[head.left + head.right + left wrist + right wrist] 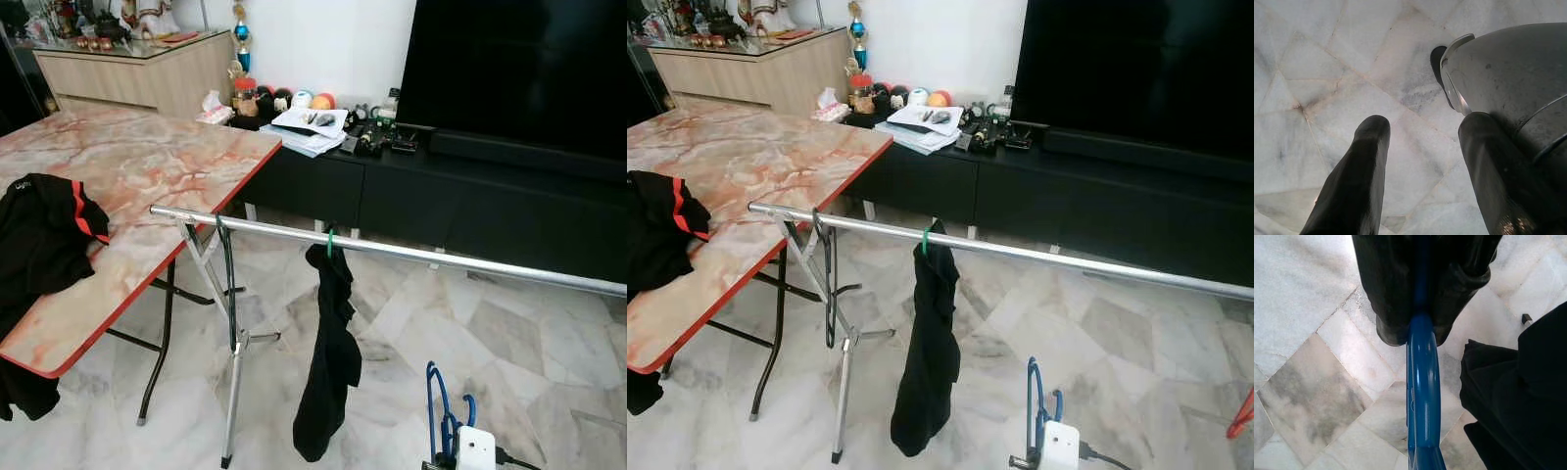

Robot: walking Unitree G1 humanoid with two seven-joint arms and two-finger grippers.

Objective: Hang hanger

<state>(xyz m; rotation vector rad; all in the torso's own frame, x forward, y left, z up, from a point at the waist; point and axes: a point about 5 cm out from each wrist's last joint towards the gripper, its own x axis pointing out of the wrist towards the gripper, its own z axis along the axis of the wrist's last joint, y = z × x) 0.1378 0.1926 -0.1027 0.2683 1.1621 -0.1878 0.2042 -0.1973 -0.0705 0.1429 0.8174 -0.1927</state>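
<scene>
A blue hanger [1422, 382] is clamped between the black fingers of my right gripper [1421, 330], which is shut on it. In the eye views the blue hanger [437, 406] stands low at the front right, below the silver rail [441, 257]. A black garment [328, 362] hangs from the rail on a green hanger hook [330, 241]. An empty black hanger [228, 284] hangs near the rail's left end. My left gripper [1425, 127] hangs open over the marble floor, holding nothing.
A marble-top folding table [147, 186] with a red edge stands at the left, with a black garment with a red stripe [44, 235] draped over it. Behind the rail are a black TV console [460, 196] and a large TV [519, 69]. The rail's stand [233, 392] has splayed legs.
</scene>
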